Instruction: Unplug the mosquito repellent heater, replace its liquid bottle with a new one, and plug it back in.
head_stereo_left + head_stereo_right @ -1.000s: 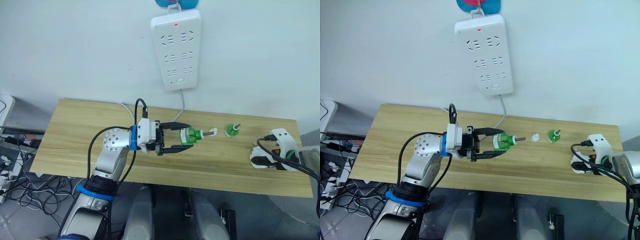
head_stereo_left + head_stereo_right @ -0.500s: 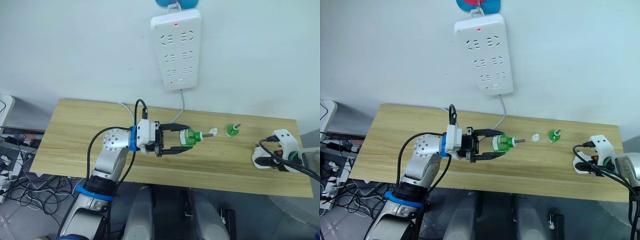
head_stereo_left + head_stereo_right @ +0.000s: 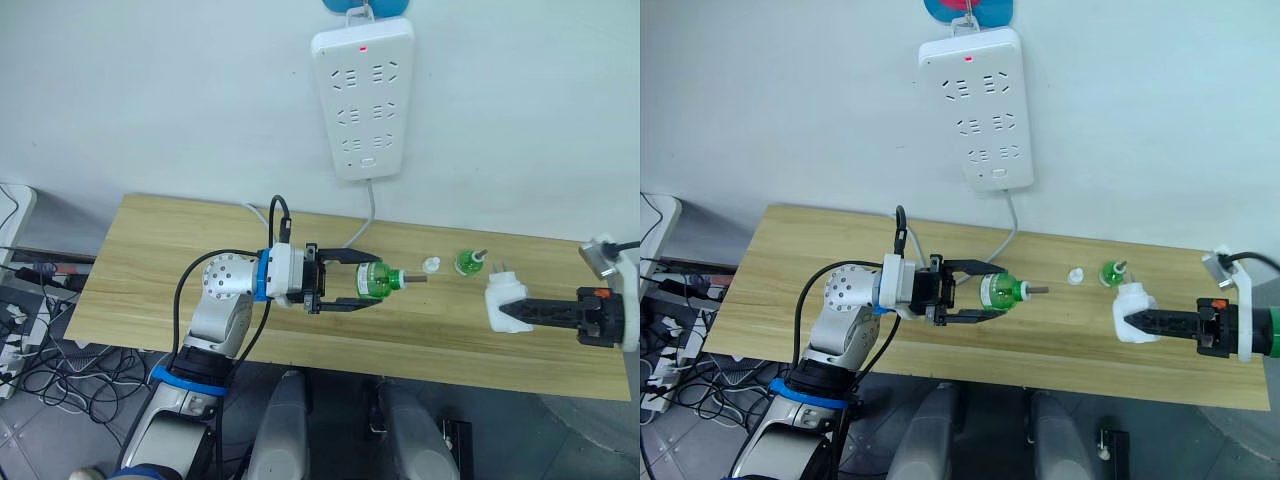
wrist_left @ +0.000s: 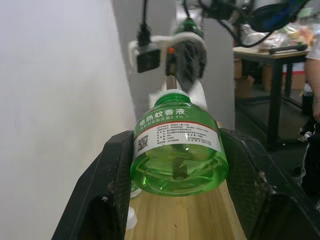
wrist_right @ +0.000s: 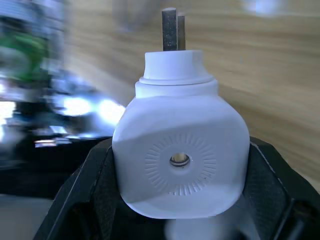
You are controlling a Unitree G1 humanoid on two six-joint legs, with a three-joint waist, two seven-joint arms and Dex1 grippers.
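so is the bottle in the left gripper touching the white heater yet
Apart. The left eye view shows a gap between the bottle, held in the left gripper, and the heater, held in the right gripper.

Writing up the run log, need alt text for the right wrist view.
The right gripper holds the white mosquito repellent heater between its black fingers, round centre-holed face toward the camera, two metal prongs pointing away over the wooden table.
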